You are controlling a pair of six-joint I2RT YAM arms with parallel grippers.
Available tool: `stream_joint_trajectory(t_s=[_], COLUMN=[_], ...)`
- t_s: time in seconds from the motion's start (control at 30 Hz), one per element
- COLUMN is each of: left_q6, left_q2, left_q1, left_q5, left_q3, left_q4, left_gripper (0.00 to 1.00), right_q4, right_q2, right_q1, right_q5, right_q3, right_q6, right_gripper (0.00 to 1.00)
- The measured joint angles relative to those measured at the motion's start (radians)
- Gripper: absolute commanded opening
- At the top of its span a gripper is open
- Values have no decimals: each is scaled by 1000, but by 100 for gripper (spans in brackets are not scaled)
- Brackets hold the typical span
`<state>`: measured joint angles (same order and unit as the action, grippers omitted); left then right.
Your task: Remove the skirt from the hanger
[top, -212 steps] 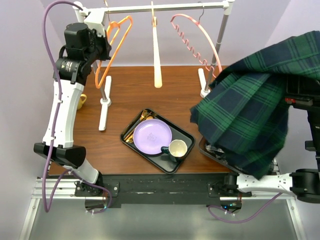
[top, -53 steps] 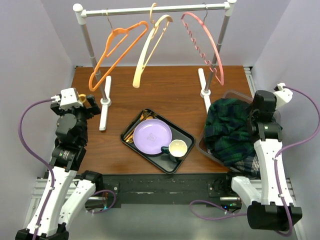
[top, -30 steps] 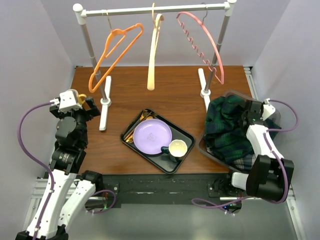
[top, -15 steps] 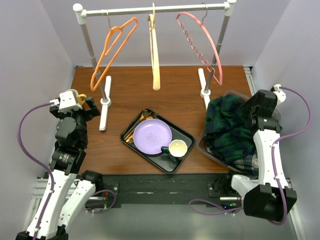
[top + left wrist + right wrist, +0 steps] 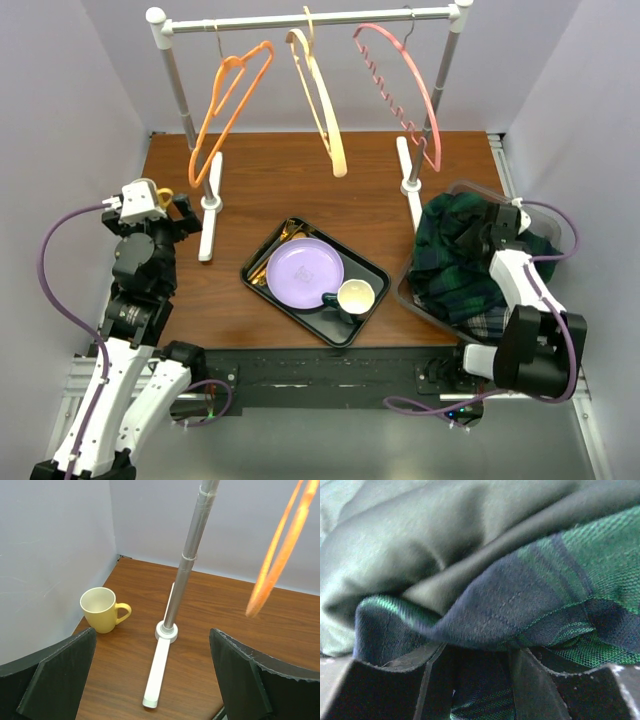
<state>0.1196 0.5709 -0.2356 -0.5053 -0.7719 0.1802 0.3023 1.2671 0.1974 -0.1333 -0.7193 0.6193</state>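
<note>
The dark green and navy plaid skirt lies crumpled in a clear bin at the table's right edge, off every hanger. A bare pink clip hanger hangs on the rail above it. My right gripper is pushed down into the heap. In the right wrist view its fingers stand partly apart, open, with skirt folds over and between them. My left gripper is wide open and empty at the left, and in its own view it frames the rack's foot.
An orange hanger and a cream hanger hang on the same rail. The rack's left post and a yellow mug stand ahead of my left gripper. A black tray holds a purple plate and a cup.
My right arm, raised half a second ago, has dropped back into the bin onto the skirt. The cream hanger has swung and turned. The left arm has moved down, away from the rail.
</note>
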Motion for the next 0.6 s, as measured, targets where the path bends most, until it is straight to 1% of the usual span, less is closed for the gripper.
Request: stream_joint_trajectory(t_s=[0.03, 0.1, 0.13, 0.17, 0.2, 0.23, 0.27, 0.33, 0.4, 0.5, 0.6], left_q6=[0, 0, 0, 0, 0, 1, 2, 13, 32, 63, 86], left_q2=[0, 0, 0, 0, 0, -1, -1, -2, -1, 1, 0], left_q1=[-2, -3, -3, -3, -3, -3, -3, -3, -4, -5, -7], left_q5=[1, 6, 12, 23, 38, 71, 95, 173, 250, 351, 449], left_q3=[0, 0, 0, 0, 0, -2, -5, -23, -51, -98, -135], left_q4=[-1, -1, 0, 0, 1, 6, 11, 31, 46, 56, 76], left_gripper=[100, 100, 100, 100, 100, 100, 100, 100, 100, 100, 100], right_q4=[-8, -11, -11, -7, 2, 24, 43, 94, 151, 216, 283], right_q2=[9, 10, 0, -14, -35, -64, -86, -129, -167, -234, -298], right_q1=[0, -1, -2, -3, -5, -9, -12, -14, -18, -50, -120], right_q5=[-8, -21, -30, -38, -47, -61, -65, -76, -77, -61, -38], right_q3=[-7, -18, -19, -20, -22, -28, -36, -66, -105, -135, -154], right_q6=[-14, -38, -46, -54, -61, -71, -75, -85, -89, -83, -69], right_gripper=[48, 56, 60, 68, 71, 75, 80, 84, 99, 99, 99])
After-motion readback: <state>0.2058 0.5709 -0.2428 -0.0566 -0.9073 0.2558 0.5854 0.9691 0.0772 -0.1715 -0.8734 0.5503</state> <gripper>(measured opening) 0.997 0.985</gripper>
